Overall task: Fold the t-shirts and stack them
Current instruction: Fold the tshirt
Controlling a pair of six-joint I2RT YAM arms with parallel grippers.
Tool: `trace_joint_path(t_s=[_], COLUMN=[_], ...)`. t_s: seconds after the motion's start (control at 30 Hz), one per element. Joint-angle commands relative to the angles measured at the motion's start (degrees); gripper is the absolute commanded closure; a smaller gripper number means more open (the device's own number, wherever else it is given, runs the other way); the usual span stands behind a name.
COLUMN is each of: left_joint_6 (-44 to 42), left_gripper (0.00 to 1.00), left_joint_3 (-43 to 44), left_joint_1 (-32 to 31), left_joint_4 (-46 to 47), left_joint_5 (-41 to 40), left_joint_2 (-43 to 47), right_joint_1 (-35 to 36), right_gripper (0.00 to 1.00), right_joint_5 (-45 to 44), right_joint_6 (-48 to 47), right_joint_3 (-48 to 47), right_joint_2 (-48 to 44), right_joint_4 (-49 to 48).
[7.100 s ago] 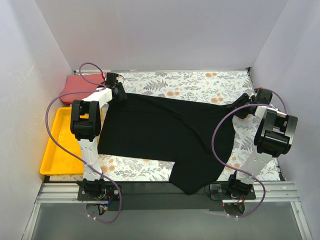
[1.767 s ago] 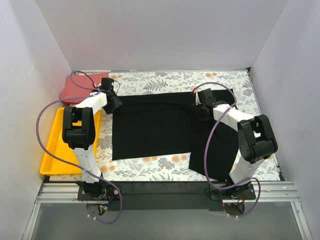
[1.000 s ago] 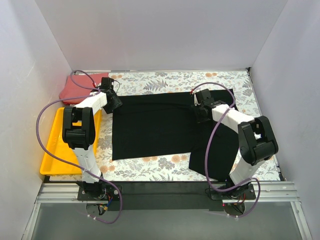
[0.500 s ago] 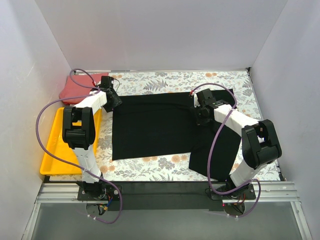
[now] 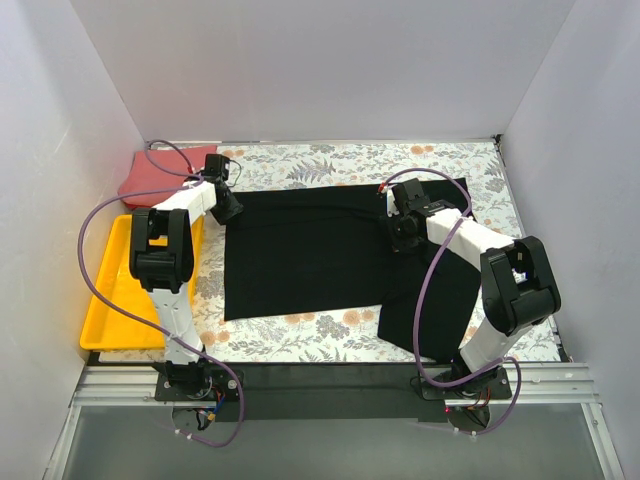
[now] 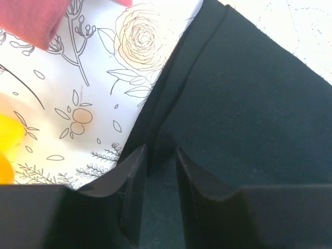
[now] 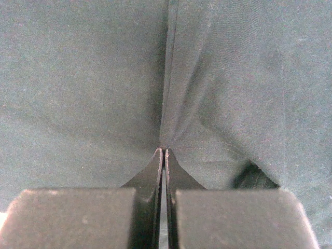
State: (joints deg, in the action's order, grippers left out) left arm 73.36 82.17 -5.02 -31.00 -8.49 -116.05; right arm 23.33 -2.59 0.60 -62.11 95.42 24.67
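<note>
The black t-shirt (image 5: pixel 310 250) lies spread flat on the floral cloth (image 5: pixel 330 165), with one part hanging toward the near edge at the right. My left gripper (image 5: pixel 228 207) sits at the shirt's far left corner. In the left wrist view its jaws (image 6: pixel 161 149) stand a narrow gap apart, straddling a raised fold of the black t-shirt (image 6: pixel 249 104). My right gripper (image 5: pixel 403 238) is down on the shirt's right half. Seen from the right wrist, that gripper (image 7: pixel 164 151) is shut, pinching the black cloth (image 7: pixel 93 78) where a seam and creases meet. The coral-red t-shirt (image 5: pixel 160 172) lies folded at the far left.
A yellow tray (image 5: pixel 110 300) stands along the left edge, beside the left arm. White walls close in the left, back and right sides. The coral-red shirt's edge (image 6: pixel 36 18) and a bit of the tray (image 6: pixel 8 140) show in the left wrist view.
The left gripper's jaws have narrowed around the shirt's corner fold and it has shifted slightly toward the near edge. The right gripper has moved left and closed on the shirt.
</note>
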Motion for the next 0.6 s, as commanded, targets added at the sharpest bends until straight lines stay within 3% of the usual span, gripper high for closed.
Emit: trace_joint_path(t_s=[0.0, 0.13, 0.57], left_joint_6=[-0.24, -1.99, -5.51], left_gripper=[0.83, 0.97, 0.99], left_joint_3=[2.46, 4.92, 12.57], left_joint_1=[-0.17, -0.17, -0.17], left_joint_4=[-1.34, -2.83, -9.69], left_joint_5=[-0.30, -3.19, -4.61], left_joint_2=[-0.32, 0.12, -1.99], right_joint_1=[0.31, 0.31, 0.31], right_gripper=[0.99, 0.99, 0.99], right_joint_5=[0.39, -0.84, -3.47], right_joint_6=[-0.43, -0.43, -0.43], right_joint_3=[-1.26, -0.56, -0.38], right_joint_2=[-0.32, -1.81, -5.59], right_joint_4=[1.35, 1.44, 4.69])
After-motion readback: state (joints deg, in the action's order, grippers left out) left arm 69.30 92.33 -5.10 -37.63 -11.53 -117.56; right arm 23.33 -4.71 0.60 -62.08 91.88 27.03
